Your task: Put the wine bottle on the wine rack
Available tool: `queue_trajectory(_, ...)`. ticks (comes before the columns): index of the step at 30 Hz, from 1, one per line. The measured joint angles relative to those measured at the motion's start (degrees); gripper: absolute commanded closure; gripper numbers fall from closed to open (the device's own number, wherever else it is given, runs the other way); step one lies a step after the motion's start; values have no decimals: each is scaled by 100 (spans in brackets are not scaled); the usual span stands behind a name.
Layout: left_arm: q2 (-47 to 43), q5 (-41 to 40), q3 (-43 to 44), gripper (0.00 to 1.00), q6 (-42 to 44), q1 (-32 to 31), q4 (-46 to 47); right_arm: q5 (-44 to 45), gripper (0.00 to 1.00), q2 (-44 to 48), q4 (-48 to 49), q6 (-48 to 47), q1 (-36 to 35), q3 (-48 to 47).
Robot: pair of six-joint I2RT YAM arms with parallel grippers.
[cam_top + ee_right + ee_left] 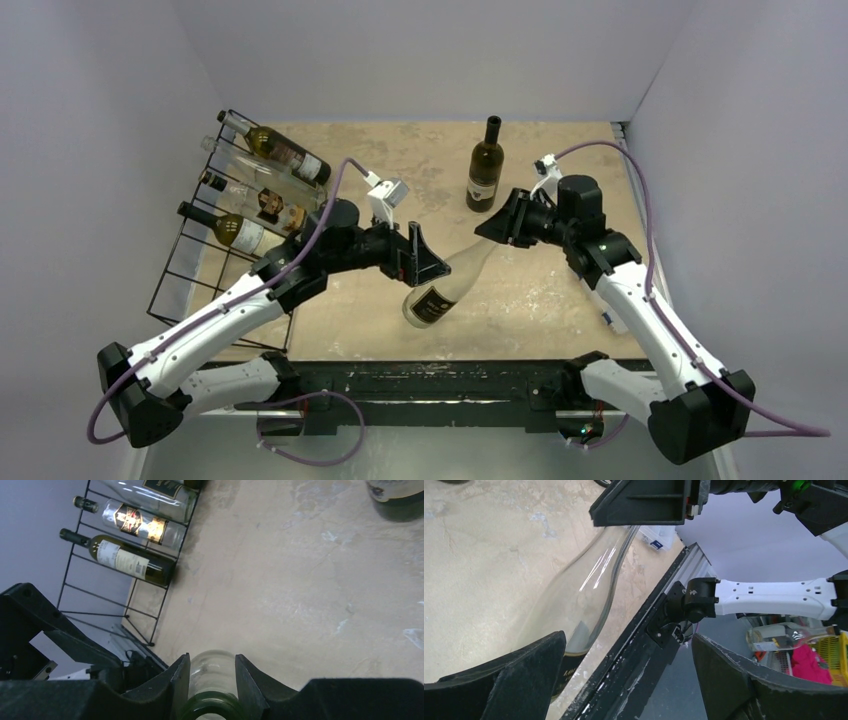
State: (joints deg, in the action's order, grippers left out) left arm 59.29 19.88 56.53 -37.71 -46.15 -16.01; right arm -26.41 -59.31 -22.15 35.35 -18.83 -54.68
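Note:
A clear glass wine bottle (pixel 455 275) with a dark label near its base hangs tilted over the front middle of the table. My right gripper (pixel 505 222) is shut on its neck; the right wrist view shows the neck (pixel 212 672) clamped between the two fingers (pixel 180 680). My left gripper (pixel 425 262) is open beside the bottle's body. In the left wrist view the bottle (pixel 589 595) runs past the left finger (pixel 509 680), with the wide gap (pixel 628 639) over the table edge. The black wire wine rack (pixel 190 262) stands at the left and holds several bottles lying down.
A dark green bottle (pixel 485 170) stands upright at the back middle, also at the top right of the right wrist view (pixel 395 495). The rack (pixel 95 591) has bare rods at its near end. A small white item (pixel 608 318) lies at the table's right edge. Grey walls enclose the table.

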Motion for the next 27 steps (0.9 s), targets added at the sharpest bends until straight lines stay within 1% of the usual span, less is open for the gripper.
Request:
queue_trajectory(4,310,-562,352,1,363,-431,-107,-487,100,-247,385,103,-2,90)
queue_trajectory(8,761,-1388,896,0,953,-975,-468,-855,100,-450,793,151,-2,214)
queue_trajectory(13,1075,-1958,1058,0,1434,-1126,-695,-1169,100,-533,992,131,-2,284)
queue_trajectory(17,1174,-2240,1078,2,1749,-1163,-702,-1408,100,-546,1038,92,-2,284)
queue_trajectory(20,1408,-2323,1281,3,1886,-1228,-693,-1561,100,-579,1080,98,-2,286)
queue_trajectory(27,1947,-2253,1429,8,1720,-1281,-450,-1792,100,-595,1362,199,-2,315)
